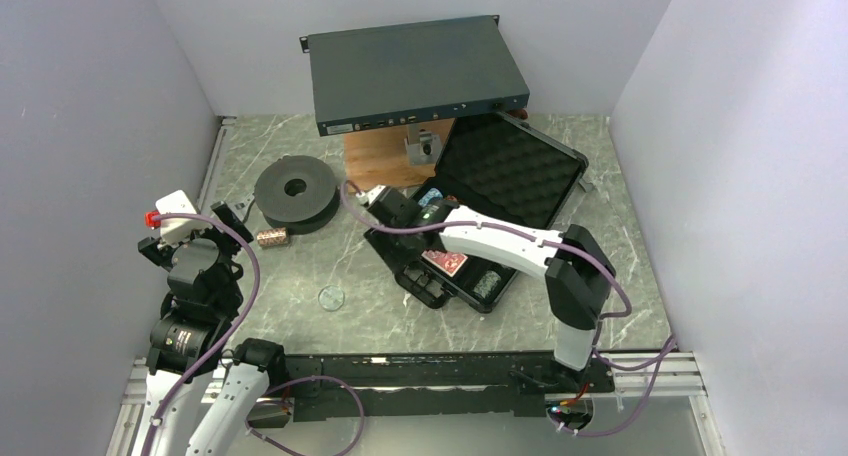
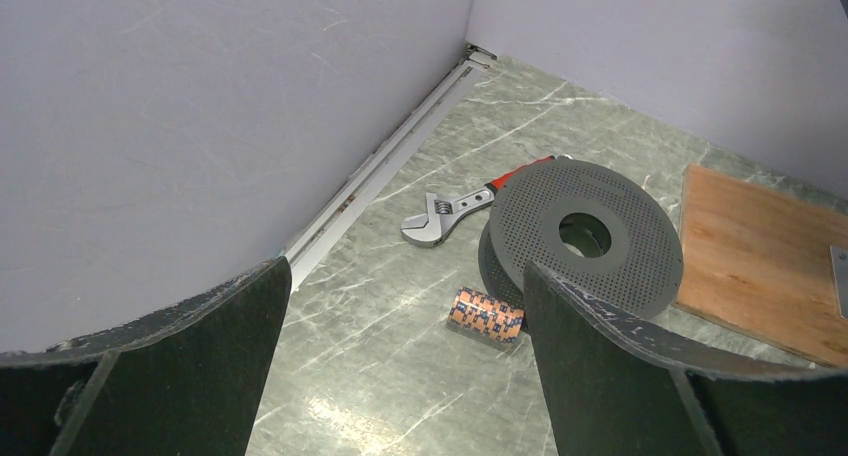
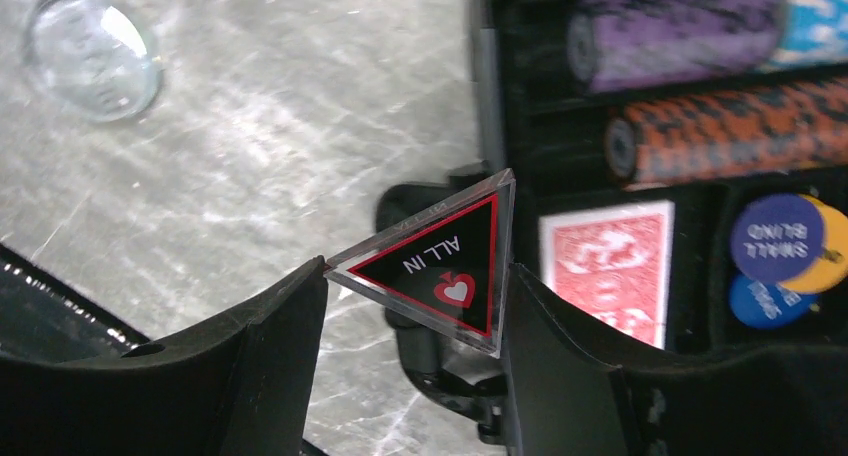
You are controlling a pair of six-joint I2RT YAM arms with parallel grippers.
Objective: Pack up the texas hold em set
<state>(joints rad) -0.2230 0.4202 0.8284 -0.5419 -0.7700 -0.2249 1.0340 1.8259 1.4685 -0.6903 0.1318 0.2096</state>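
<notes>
Mid-bench, over the left rim of the case (image 1: 520, 166): right end effector (image 3: 415, 276) clamped on the red-black triangle (image 3: 440, 261), not yet in any compartment.
Case: open, toward the bench's far right corner; chip rolls (image 3: 700, 131), card deck (image 3: 605, 266) and buttons (image 3: 785, 246) already seated.
Left end effector (image 2: 402, 276): fingers wide apart, empty, near the bench's left edge.
Loose chip roll (image 2: 487, 314): on the bench just beside the spool (image 2: 585, 236), outside the case.
Step in hand: likely stowing the triangle.
Next move: probably shifting over a free slot, lowering, then releasing; loose chip roll left to fetch.
</notes>
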